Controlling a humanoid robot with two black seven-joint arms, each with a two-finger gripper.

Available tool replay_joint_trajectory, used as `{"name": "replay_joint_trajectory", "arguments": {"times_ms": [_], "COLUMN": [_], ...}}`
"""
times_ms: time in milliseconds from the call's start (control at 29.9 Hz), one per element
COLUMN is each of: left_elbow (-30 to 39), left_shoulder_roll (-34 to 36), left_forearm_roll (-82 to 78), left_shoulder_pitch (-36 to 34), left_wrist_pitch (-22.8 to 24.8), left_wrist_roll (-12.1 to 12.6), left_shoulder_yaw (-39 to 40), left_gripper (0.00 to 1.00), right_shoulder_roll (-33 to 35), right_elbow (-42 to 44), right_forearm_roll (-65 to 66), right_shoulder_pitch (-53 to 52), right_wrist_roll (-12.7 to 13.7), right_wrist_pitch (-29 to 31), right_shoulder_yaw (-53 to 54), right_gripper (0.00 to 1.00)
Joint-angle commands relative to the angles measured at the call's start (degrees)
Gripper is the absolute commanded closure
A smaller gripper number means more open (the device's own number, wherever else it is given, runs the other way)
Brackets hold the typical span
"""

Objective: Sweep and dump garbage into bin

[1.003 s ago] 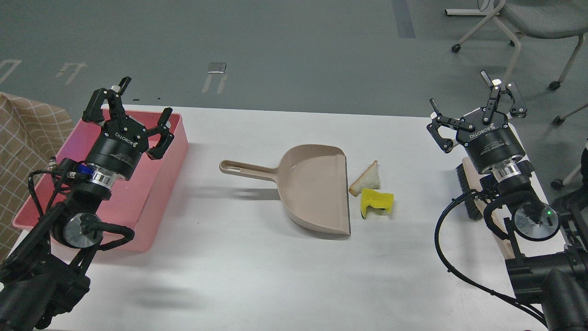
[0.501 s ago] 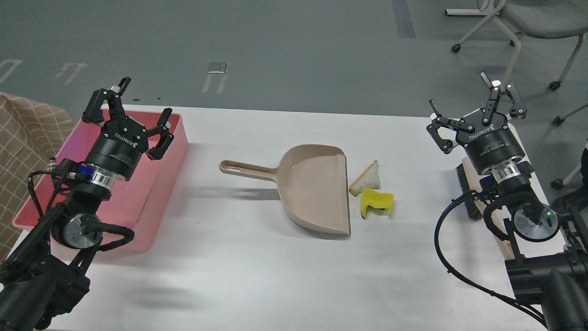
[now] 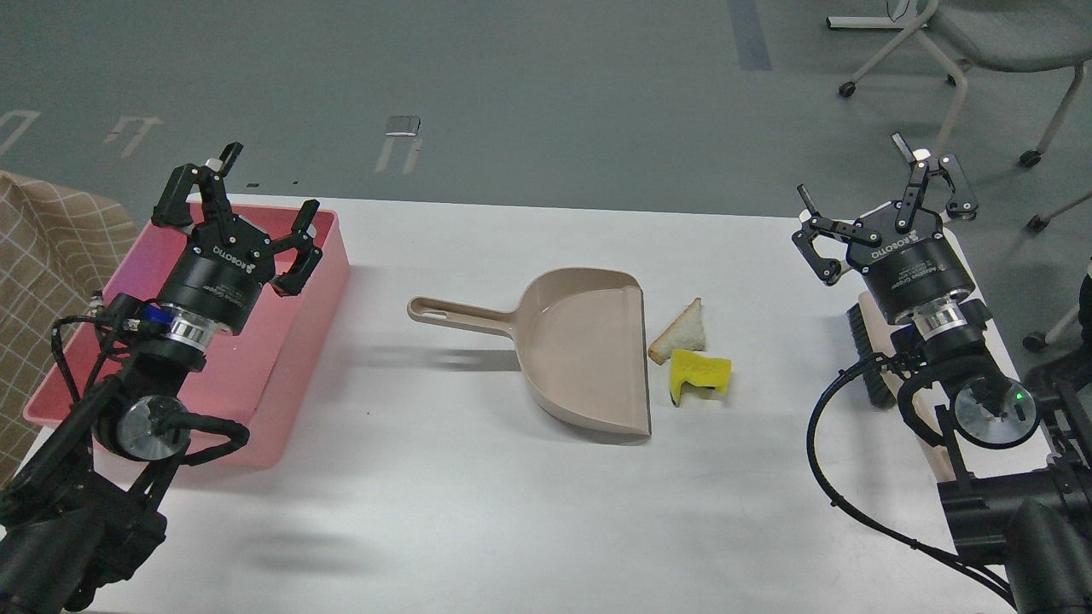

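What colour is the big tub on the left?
Pink. The tub shows best in the head view, the only view here.

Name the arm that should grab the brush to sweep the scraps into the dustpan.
Right. The brush lies at the table's right edge, directly under the open right gripper. The open left gripper hovers over the pink bin, left of the dustpan, which suits it better.

Smooth beige plastic dustpan [image 3: 580,350], glossy pink plastic bin [image 3: 303,324], porous yellow sponge [image 3: 699,375], matt white table [image 3: 478,503]
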State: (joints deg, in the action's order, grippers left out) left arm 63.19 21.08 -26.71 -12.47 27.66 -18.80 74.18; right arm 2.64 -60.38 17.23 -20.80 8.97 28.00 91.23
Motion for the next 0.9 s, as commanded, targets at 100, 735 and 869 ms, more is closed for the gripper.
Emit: {"name": "replay_joint_trajectory", "arguments": {"times_ms": [100,735,869], "left_elbow": [0.0,0.0,0.0], "left_shoulder_roll": [-0.1,0.0,-0.1], "left_forearm_roll": [0.0,0.0,0.0], "left_shoulder_pitch": [0.1,0.0,0.0], "left_wrist_pitch": [0.0,0.1,0.1], "left_wrist_roll": [0.0,0.0,0.0], "left_shoulder_yaw": [0.0,0.0,0.0], "left_gripper": [0.02,0.02,0.02], "right_shoulder_roll": [0.0,0.0,-0.1], "right_elbow": [0.0,-0.1,-0.1], "right_forearm_roll": [0.0,0.0,0.0], "right_shoulder_pitch": [0.1,0.2,0.2], "right_wrist_roll": [0.0,0.0,0.0], "right_wrist_pitch": [0.0,0.0,0.0], "right_shoulder_yaw": [0.0,0.0,0.0], "right_gripper": [0.0,0.0,0.0]}}
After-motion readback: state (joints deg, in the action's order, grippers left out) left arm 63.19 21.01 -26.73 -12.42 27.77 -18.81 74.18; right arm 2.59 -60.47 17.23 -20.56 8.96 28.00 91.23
